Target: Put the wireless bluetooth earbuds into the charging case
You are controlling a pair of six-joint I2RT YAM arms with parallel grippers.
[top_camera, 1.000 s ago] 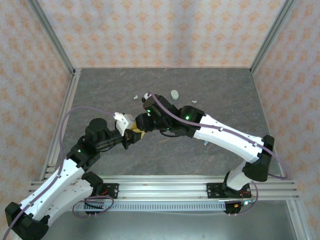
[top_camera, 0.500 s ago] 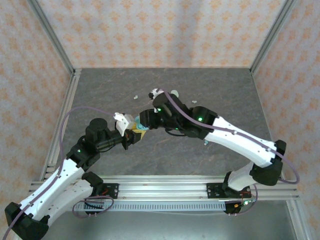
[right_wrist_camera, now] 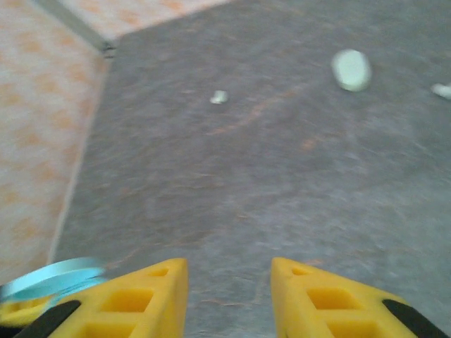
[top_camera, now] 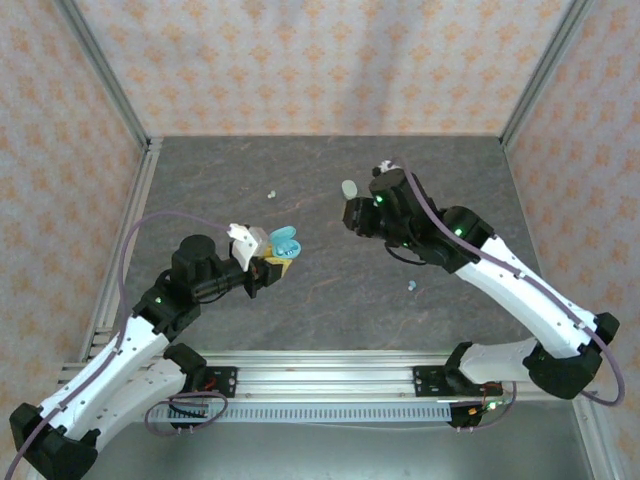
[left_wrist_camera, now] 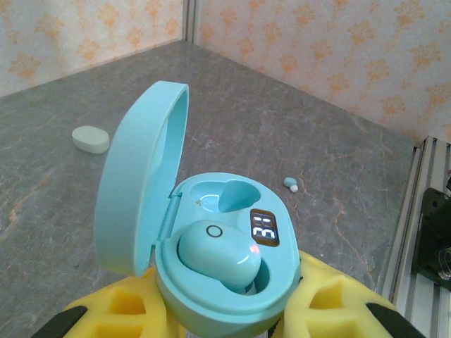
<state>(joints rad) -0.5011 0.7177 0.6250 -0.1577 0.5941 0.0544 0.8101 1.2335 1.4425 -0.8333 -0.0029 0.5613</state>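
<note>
The right claw hangs over the bench with its jaws partly apart and nothing between them. It faces the far left corner, where a green bud lies ahead of it and the closed green case lies further right. The left claw is clamped on the base of the blue case, whose lid stands open. One blue bud sits in the near socket, and the far socket is empty. The loose blue bud that would fill it lies on the bench to the right of the case, near the right forearm. It is closer to the bases than the right claw, so it is behind that claw's present heading. The right arm is the nearer and the only free one, and I judge it must turn back toward the near right. The bud is too small to tell its long axis.
</note>
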